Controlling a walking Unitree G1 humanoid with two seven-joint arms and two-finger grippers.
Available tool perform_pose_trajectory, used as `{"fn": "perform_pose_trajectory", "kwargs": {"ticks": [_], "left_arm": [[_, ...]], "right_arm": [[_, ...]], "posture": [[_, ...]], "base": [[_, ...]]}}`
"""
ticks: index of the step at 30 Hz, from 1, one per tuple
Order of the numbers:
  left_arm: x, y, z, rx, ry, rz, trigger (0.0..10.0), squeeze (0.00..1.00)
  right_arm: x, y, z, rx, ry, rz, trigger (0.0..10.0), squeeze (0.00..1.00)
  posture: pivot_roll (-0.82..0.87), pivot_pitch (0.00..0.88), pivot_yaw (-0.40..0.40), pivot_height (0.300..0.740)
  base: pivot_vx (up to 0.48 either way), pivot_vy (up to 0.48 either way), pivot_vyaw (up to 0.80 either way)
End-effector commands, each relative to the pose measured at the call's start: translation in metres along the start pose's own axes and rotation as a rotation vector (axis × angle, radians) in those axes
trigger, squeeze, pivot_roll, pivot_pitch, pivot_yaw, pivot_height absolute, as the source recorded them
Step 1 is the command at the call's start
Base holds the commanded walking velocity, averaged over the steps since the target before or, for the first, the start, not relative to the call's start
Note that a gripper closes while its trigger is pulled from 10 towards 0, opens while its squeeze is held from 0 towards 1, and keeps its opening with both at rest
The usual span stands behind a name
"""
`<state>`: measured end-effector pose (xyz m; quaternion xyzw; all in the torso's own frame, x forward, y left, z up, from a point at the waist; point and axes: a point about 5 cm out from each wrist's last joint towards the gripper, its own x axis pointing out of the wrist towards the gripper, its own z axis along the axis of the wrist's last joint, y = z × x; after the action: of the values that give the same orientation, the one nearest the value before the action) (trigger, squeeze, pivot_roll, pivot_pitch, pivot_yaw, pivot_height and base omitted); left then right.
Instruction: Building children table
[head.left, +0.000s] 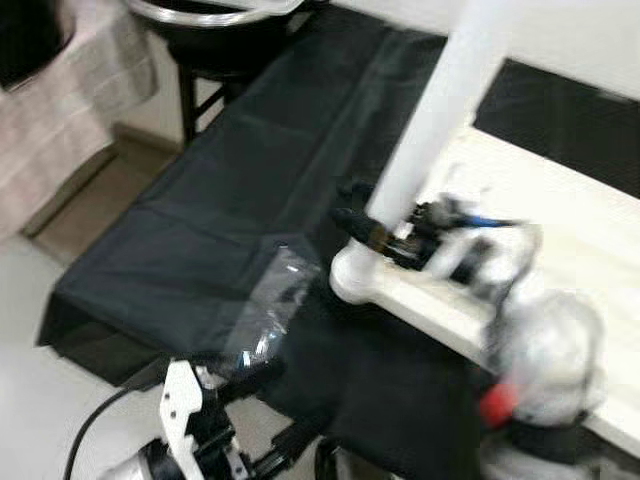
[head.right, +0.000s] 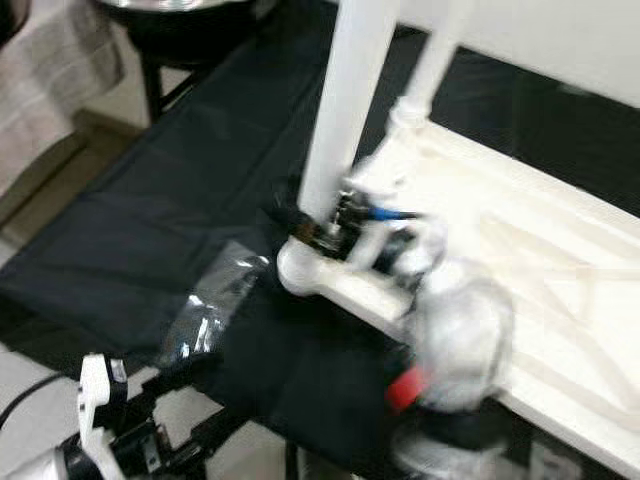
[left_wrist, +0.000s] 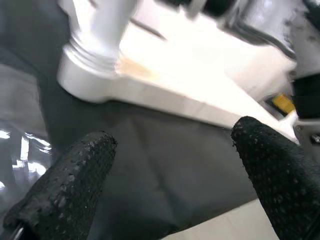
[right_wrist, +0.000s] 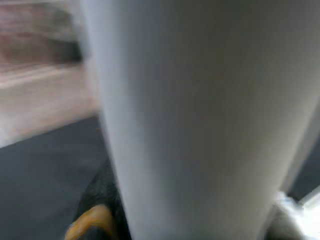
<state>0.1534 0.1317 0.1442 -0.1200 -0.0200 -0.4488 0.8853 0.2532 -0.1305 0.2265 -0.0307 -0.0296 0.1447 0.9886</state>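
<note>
Left eye view: right gripper (head.left: 385, 235) is pinching the white table leg (head.left: 432, 118) just above its socket at the corner of the upturned white tabletop (head.left: 560, 225), probably to hold it upright while seating it. Left gripper (left_wrist: 170, 170) is hanging low near that corner over the black cloth (head.left: 200, 230), fingers spread and holding nothing, beside a clear plastic bag (head.left: 268, 310).

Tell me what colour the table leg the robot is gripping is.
White; the table leg shows best in the right eye view.
</note>
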Motion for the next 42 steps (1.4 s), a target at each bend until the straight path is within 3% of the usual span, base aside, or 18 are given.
{"fn": "perform_pose_trajectory", "kwargs": {"ticks": [1,3,5,6,11,12,14,15,19,22,23,24,25,32,38,40,41,42], "left_arm": [[-0.003,0.0,-0.007,-0.032,0.024,0.013,10.0,0.0],[-0.003,0.001,-0.007,-0.04,0.018,0.008,10.0,0.0],[-0.002,0.001,-0.008,-0.043,0.019,0.0,10.0,0.0],[-0.001,0.002,-0.008,-0.044,0.025,-0.013,10.0,0.0],[-0.001,0.004,-0.008,-0.043,0.025,-0.014,10.0,0.0],[-0.001,0.004,-0.008,-0.041,0.022,-0.01,10.0,0.0],[0.0,0.005,-0.008,-0.036,0.019,-0.005,10.0,0.0],[0.0,0.005,-0.008,-0.035,0.018,-0.004,10.0,0.0],[0.0,0.005,-0.008,-0.033,0.017,-0.003,10.0,0.0],[0.0,0.005,-0.009,-0.034,0.017,-0.004,10.0,0.0],[0.001,0.004,-0.009,-0.035,0.017,-0.006,10.0,0.0],[0.001,0.004,-0.01,-0.035,0.019,-0.007,10.0,0.0],[0.001,0.004,-0.01,-0.035,0.02,-0.007,10.0,0.0],[0.001,0.002,-0.009,-0.032,0.02,-0.004,10.0,0.0],[0.0,0.0,-0.008,-0.026,0.027,-0.005,10.0,0.0],[0.0,0.0,-0.008,-0.026,0.027,-0.005,10.0,0.0],[-0.001,-0.001,-0.008,-0.025,0.028,-0.004,10.0,0.0],[-0.001,-0.001,-0.008,-0.025,0.028,-0.004,10.0,0.0]], "right_arm": [[-0.045,-0.002,-0.09,0.075,0.587,-0.185,0.0,0.32],[-0.037,0.013,-0.083,-0.031,0.489,0.003,0.0,0.27],[-0.031,0.011,-0.082,-0.033,0.475,-0.006,0.0,0.21],[-0.024,0.012,-0.08,-0.006,0.463,0.005,0.0,0.08],[-0.017,0.021,-0.075,0.021,0.452,0.023,0.0,0.0],[-0.015,0.022,-0.073,0.004,0.446,0.036,10.0,0.0],[-0.01,0.019,-0.061,-0.005,0.412,0.014,10.0,0.0],[-0.002,0.011,-0.052,0.0,0.355,0.04,10.0,1.0],[0.015,-0.008,-0.017,0.013,0.132,0.275,10.0,1.0],[0.016,-0.009,-0.009,0.023,0.088,0.371,10.0,1.0],[0.016,-0.012,-0.002,0.004,0.061,0.432,10.0,0.49],[0.014,-0.014,0.004,-0.004,0.047,0.542,10.0,0.11],[0.013,-0.018,0.008,-0.031,0.046,0.622,10.0,0.0],[0.025,-0.035,0.015,-0.139,0.052,0.834,10.0,0.0],[0.053,-0.044,0.028,-0.175,-0.018,0.905,10.0,0.0],[0.053,-0.044,0.028,-0.175,-0.018,0.905,10.0,0.0],[0.058,-0.046,0.033,-0.178,-0.033,0.923,5.8,0.0],[0.058,-0.046,0.033,-0.178,-0.033,0.923,5.8,0.0]], "posture": [[0.03,0.303,-0.088,0.74],[0.02,0.3,-0.068,0.74],[0.02,0.284,-0.071,0.74],[0.02,0.274,-0.074,0.74],[0.02,0.273,-0.074,0.74],[0.02,0.275,-0.077,0.74],[0.02,0.275,-0.078,0.74],[0.02,0.275,-0.077,0.74],[0.02,0.27,-0.075,0.74],[0.03,0.265,-0.073,0.74],[0.03,0.264,-0.074,0.74],[0.04,0.261,-0.076,0.74],[0.04,0.261,-0.076,0.74],[0.06,0.254,-0.063,0.74],[0.08,0.266,-0.056,0.74],[0.08,0.266,-0.056,0.74],[0.08,0.268,-0.056,0.74],[0.08,0.268,-0.056,0.74]], "base": [[0.0,0.0,0.0],[0.0,0.0,0.0],[0.0,0.0,0.0],[0.0,0.0,0.0],[0.0,0.0,0.0],[0.0,0.0,0.0],[0.0,0.0,0.0],[0.0,0.0,0.0],[0.0,0.0,0.0],[0.0,0.0,0.0],[0.0,0.0,0.0],[0.0,0.0,0.0],[0.0,0.0,0.0],[0.0,0.0,0.0],[0.0,0.0,0.0],[0.0,0.0,0.0],[0.0,0.0,0.0],[0.0,0.0,0.0]]}}
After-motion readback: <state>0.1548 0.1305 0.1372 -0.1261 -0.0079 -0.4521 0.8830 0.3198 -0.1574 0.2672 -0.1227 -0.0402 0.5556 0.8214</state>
